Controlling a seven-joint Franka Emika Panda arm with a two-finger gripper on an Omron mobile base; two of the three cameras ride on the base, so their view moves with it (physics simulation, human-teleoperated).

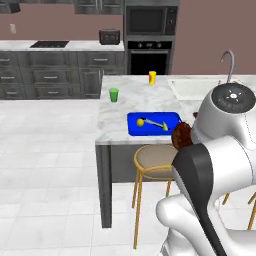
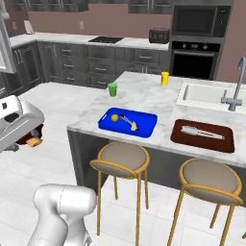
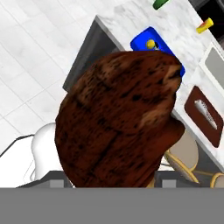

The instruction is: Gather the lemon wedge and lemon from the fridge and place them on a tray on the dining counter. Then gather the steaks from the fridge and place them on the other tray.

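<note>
Two cameras sit behind the robot, one on its left and one on its right, and both look forward and down at the same white counter (image 1: pixel 120 112) with the blue tray (image 1: pixel 150 131) and a stool (image 1: pixel 152 159) in front. The hand camera looks down from high up, and a brown steak (image 3: pixel 118 118) sits very close to it, with the blue tray far below.

Surfaces at the dining counter

The counter (image 2: pixel 149 98) top looks like polished grey-veined marble; the blue tray (image 2: pixel 144 129) seems smooth glossy plastic; the steak (image 3: pixel 118 118) is rough, mottled brown; the stools (image 2: pixel 120 158) have shiny brass-coloured metal legs and matt tan seats.
</note>
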